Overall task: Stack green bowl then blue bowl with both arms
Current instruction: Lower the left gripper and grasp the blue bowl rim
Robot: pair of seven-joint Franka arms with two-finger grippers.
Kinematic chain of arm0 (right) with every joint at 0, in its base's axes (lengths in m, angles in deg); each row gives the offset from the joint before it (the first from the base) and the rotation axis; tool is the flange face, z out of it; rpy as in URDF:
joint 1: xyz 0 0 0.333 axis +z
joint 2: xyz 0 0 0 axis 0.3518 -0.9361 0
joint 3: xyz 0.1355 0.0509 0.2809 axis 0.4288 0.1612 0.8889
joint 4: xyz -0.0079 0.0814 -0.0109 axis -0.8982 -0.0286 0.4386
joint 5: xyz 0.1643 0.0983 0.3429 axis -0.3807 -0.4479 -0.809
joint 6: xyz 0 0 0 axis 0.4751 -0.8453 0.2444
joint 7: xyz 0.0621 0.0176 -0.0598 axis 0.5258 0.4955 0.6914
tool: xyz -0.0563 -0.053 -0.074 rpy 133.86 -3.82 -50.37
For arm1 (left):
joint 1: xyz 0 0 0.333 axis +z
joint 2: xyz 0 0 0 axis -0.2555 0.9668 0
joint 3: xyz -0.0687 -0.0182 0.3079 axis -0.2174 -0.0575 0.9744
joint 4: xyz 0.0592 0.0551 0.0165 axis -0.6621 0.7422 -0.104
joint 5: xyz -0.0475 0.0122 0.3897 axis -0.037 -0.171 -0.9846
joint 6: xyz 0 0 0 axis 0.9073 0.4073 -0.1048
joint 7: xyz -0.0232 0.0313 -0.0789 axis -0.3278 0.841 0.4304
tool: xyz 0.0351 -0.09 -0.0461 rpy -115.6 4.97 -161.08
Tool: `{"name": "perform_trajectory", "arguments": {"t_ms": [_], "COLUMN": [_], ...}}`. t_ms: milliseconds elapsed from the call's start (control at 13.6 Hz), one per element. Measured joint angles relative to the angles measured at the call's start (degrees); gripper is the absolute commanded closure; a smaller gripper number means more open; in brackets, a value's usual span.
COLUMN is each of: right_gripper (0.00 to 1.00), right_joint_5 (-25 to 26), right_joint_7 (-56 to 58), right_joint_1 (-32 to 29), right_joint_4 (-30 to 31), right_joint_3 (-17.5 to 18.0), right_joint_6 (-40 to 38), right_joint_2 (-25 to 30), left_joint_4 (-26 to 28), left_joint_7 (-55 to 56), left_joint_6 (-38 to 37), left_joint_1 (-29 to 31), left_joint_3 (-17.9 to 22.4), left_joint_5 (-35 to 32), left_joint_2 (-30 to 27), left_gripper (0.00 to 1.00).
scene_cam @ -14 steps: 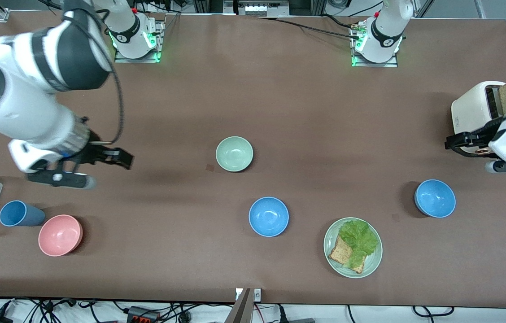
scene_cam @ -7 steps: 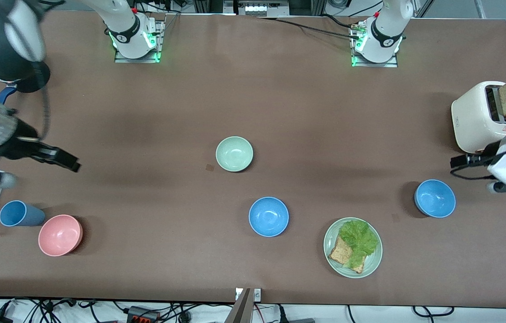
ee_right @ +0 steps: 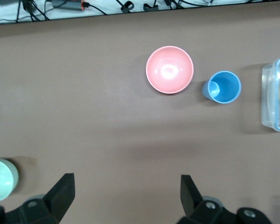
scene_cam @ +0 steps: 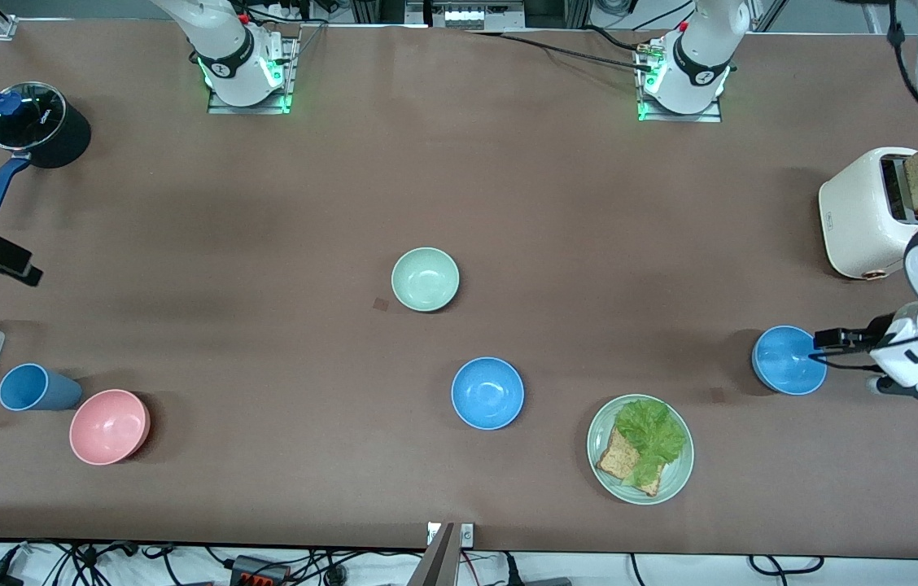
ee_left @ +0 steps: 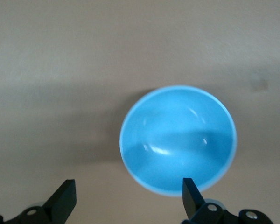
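Left gripper [ee_left: 126,200]: fingers apart, empty, hovering over the blue bowl [scene_cam: 789,360] at the left arm's end of the table. Right gripper [ee_right: 126,198]: fingers apart, empty, up over the right arm's end of the table. Green bowl [scene_cam: 425,279]: upright at mid-table, untouched. A second blue bowl [scene_cam: 487,393] sits nearer the front camera than the green bowl, apart from it.

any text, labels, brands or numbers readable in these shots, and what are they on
No text here can be read.
Pot lid: a white mark on the glass, too small to read.
Toaster: a small dark mark on its side, too small to read.
Arm bases: a small logo on each black band, not legible.
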Motion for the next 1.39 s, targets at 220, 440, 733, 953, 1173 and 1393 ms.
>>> {"name": "perform_trajectory", "arguments": {"t_ms": [220, 440, 733, 953, 1173, 1393], "right_gripper": [0.00, 0.00, 0.00, 0.00, 0.00, 0.00], "right_joint_5": [1.17, 1.31, 1.34, 1.36, 2.45, 2.72], "right_joint_7": [0.00, 0.00, 0.03, 0.10, 0.53, 0.68], "right_joint_1": [-0.14, -0.32, -0.35, -0.35, -0.35, -0.34], "right_joint_4": [2.00, 3.54, 8.54, 13.51, 14.75, 14.95], "right_joint_3": [0.86, 0.86, 0.91, 1.07, 1.09, 1.21], "right_joint_6": [-1.00, -2.27, -0.83, 1.22, 1.36, 1.47], "right_joint_2": [1.49, 1.54, 3.39, 6.74, 8.25, 8.34], "left_joint_4": [-0.11, -0.12, -0.11, 0.43, 0.55, 0.55], "left_joint_7": [-0.10, -0.33, -4.33, -8.36, -9.45, -9.80], "left_joint_6": [3.99, 4.45, 5.10, 8.92, 10.76, 10.76], "left_joint_1": [0.08, 0.16, 0.44, 1.66, 2.41, 2.20], "left_joint_3": [-0.01, -0.01, -0.04, -0.20, -0.40, -0.97], "left_joint_5": [0.02, 0.02, 0.08, 0.16, 0.19, 0.19], "left_joint_2": [2.90, 3.50, 3.79, 5.08, 6.51, 6.58], "left_gripper": [0.20, 0.44, 0.55, 0.58, 0.81, 0.99]}}
